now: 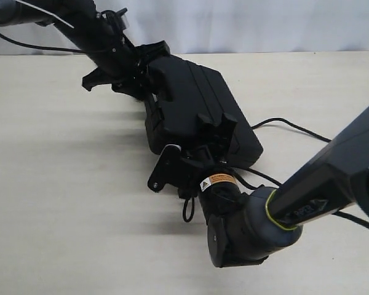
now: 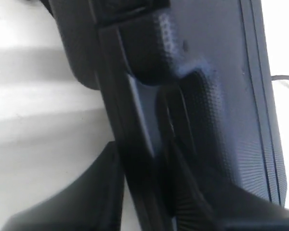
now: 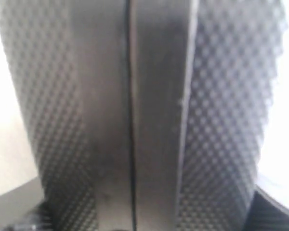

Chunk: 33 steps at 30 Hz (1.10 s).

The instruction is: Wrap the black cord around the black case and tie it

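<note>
The black case (image 1: pixel 194 101) is lifted at a tilt above the table, held at two places. My left gripper (image 1: pixel 128 66) is shut across the case's far-left end; in the left wrist view the case's edge (image 2: pixel 149 120) runs between the two fingers (image 2: pixel 72 202). My right gripper (image 1: pixel 197 146) is shut across the case's near end, and the textured shell and seam (image 3: pixel 132 115) fill the right wrist view. The black cord (image 1: pixel 292 127) trails over the table to the right of the case, with a small loop (image 1: pixel 187 210) hanging under the right gripper.
The pale table (image 1: pixel 61 184) spreads to the left and front. The right arm (image 1: pixel 307 196) reaches in from the lower right, lying over part of the cord. A white backdrop (image 1: pixel 264 24) closes off the far side.
</note>
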Tool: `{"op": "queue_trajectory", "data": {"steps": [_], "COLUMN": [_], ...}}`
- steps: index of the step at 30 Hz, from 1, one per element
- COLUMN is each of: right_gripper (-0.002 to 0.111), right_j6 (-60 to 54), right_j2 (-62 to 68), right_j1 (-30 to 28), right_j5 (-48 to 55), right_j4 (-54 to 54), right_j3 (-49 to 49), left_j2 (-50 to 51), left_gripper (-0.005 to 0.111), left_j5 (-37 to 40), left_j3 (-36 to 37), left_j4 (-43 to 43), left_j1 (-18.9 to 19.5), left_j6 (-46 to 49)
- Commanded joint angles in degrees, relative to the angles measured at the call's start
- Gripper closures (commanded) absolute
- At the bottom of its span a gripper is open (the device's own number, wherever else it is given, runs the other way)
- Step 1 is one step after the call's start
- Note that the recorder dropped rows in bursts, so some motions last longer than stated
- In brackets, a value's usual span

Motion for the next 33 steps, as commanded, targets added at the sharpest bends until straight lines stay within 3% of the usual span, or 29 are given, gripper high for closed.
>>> {"op": "queue_trajectory", "data": {"steps": [1,3,4,5,8,12,16,17,19,22,25,28,29,30,31,33], "right_gripper": [0.104,0.104,0.104,0.104,0.104,0.104,0.104,0.104,0.104,0.104,0.104,0.104,0.104,0.104,0.104,0.104], "right_j6": [1.82,2.06,2.06,2.06,4.70,10.92,15.34,15.34,16.81,17.86,17.86,18.01,18.42,19.61,20.94,21.35], "right_j2": [-1.49,-3.53,-4.28,-4.52,-4.65,-4.65,-8.02,-8.26,-8.28,-8.28,-8.28,-8.28,-8.28,-8.28,-8.28,-8.28], "right_j1": [-0.67,-0.67,-0.67,-0.67,-0.67,-0.67,-0.67,-0.67,-0.67,-0.67,-0.67,-0.67,-0.67,-0.67,-0.77,-0.77], "right_j5": [-0.22,3.58,5.67,5.78,5.78,5.67,8.95,9.27,9.71,10.07,10.66,10.76,10.76,10.99,11.53,11.42], "right_j4": [4.98,5.53,5.80,6.04,7.16,7.10,8.61,8.61,8.24,7.49,6.86,5.96,5.99,5.99,6.66,8.13], "right_j3": [0.10,0.10,0.10,0.10,0.10,0.10,0.10,0.10,0.10,0.10,0.10,0.10,0.10,0.10,0.10,0.10], "left_j2": [-0.88,-0.88,-1.10,-1.70,-7.39,-10.09,-2.23,1.26,6.42,11.33,18.80,22.38,22.35,21.75,20.42,17.19], "left_gripper": [0.106,0.084,0.069,0.063,0.059,0.059,0.059,0.059,0.060,0.060,0.060,0.060,0.069,0.093,0.107,0.107], "left_j5": [-2.66,-3.35,-3.97,-5.84,-10.09,-7.30,-5.96,-7.47,-15.62,-24.11,-15.25,-13.43,-12.38,-11.49,-10.43,-5.05], "left_j3": [-0.42,-0.42,-0.42,-0.42,-0.42,-0.42,-0.42,-0.42,-0.42,-3.16,-14.89,-17.66,-17.66,-17.79,-17.79,-17.58], "left_j4": [5.41,5.63,8.09,11.10,13.56,15.52,16.23,12.78,10.98,9.37,8.83,8.59,8.57,8.57,8.94,16.01], "left_j1": [-0.06,-2.33,-3.89,-4.30,-1.92,2.18,4.14,4.14,4.14,4.14,4.14,3.40,3.40,3.50,3.50,3.38], "left_j6": [7.42,18.45,20.69,21.19,21.08,20.67,18.99,9.56,2.79,0.58,-1.83,-1.57,-1.33,1.68,5.96,10.12]}}
